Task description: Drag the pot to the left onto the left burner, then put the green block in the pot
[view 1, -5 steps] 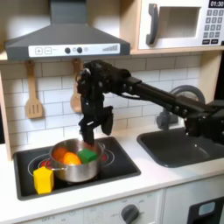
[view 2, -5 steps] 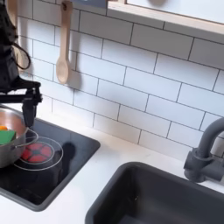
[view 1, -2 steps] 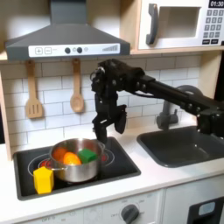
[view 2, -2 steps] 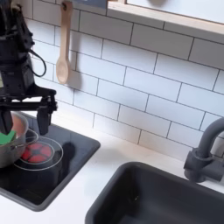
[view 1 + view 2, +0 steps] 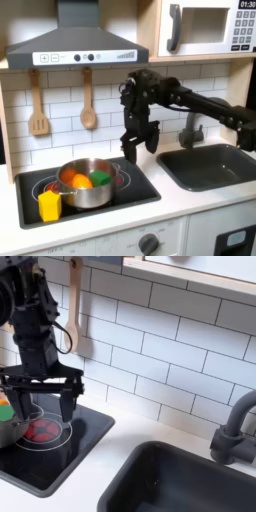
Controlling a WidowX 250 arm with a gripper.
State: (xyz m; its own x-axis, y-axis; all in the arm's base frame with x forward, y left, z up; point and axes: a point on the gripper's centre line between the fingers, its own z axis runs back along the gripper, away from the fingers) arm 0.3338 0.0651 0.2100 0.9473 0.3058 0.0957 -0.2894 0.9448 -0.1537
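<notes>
In the first exterior view, the white tabletop (image 5: pixel 150 215) carries a black cooktop (image 5: pixel 140 182) at its left, where the pot (image 5: pixel 88 184) and a yellow block (image 5: pixel 49 205) sit.

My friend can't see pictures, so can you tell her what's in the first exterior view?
A black robot arm's open gripper hangs empty above a toy stove, to the right of a shiny pot. The pot sits on the black cooktop and holds a green block beside an orange piece. A yellow block stands at the pot's left.
</notes>
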